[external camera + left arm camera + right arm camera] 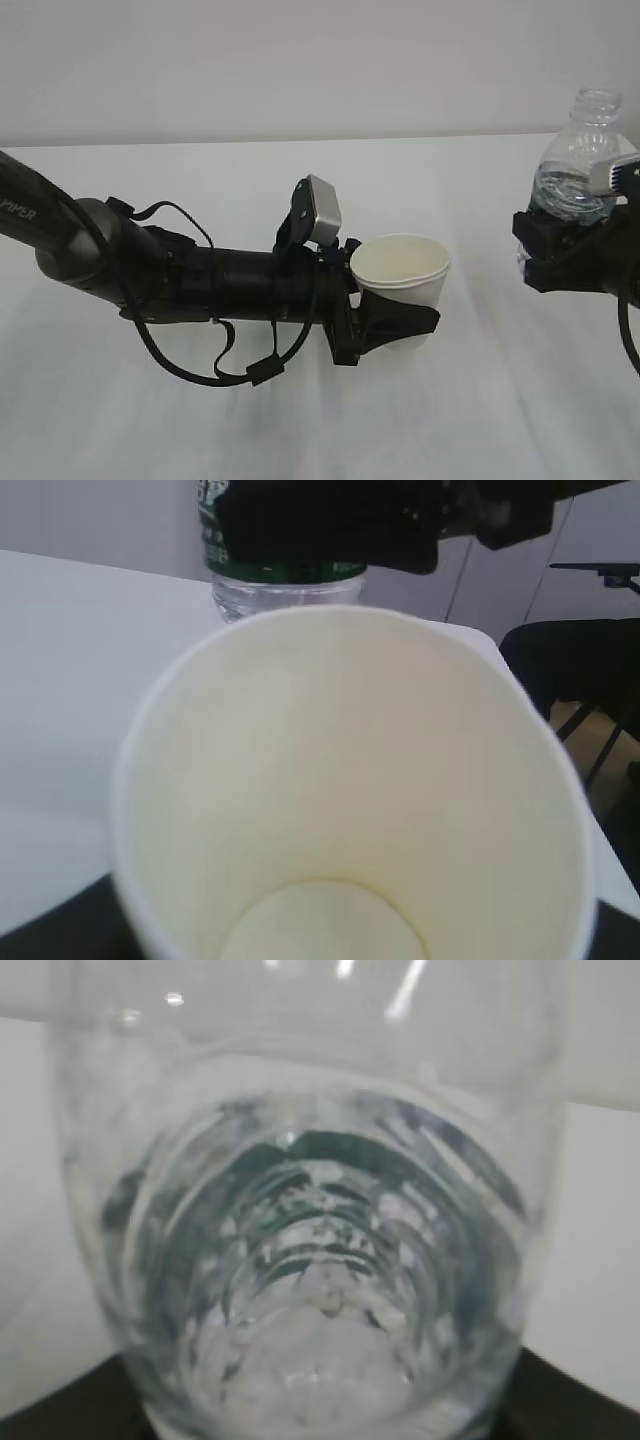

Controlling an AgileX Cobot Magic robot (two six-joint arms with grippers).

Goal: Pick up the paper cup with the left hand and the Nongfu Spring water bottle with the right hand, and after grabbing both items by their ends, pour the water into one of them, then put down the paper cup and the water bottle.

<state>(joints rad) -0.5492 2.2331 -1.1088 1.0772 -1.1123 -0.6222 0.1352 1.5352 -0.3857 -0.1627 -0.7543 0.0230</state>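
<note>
The white paper cup (405, 285) stands upright at the middle of the exterior view, and my left gripper (395, 325) is shut on its lower half from the left. In the left wrist view the cup (350, 780) fills the frame; its cream inside looks dry. At the right edge the clear Nongfu Spring water bottle (580, 160) is upright and uncapped, with my right gripper (560, 250) shut on its middle and lower body. Water (565, 195) shows inside it. The right wrist view looks down the ribbed bottle (310, 1240). The bottle's base is hidden.
A white table (300, 420) lies under both arms, with a plain wall behind. The left arm's looped cables (215, 365) hang below its wrist. In the left wrist view a dark chair (590, 670) stands past the table's far edge.
</note>
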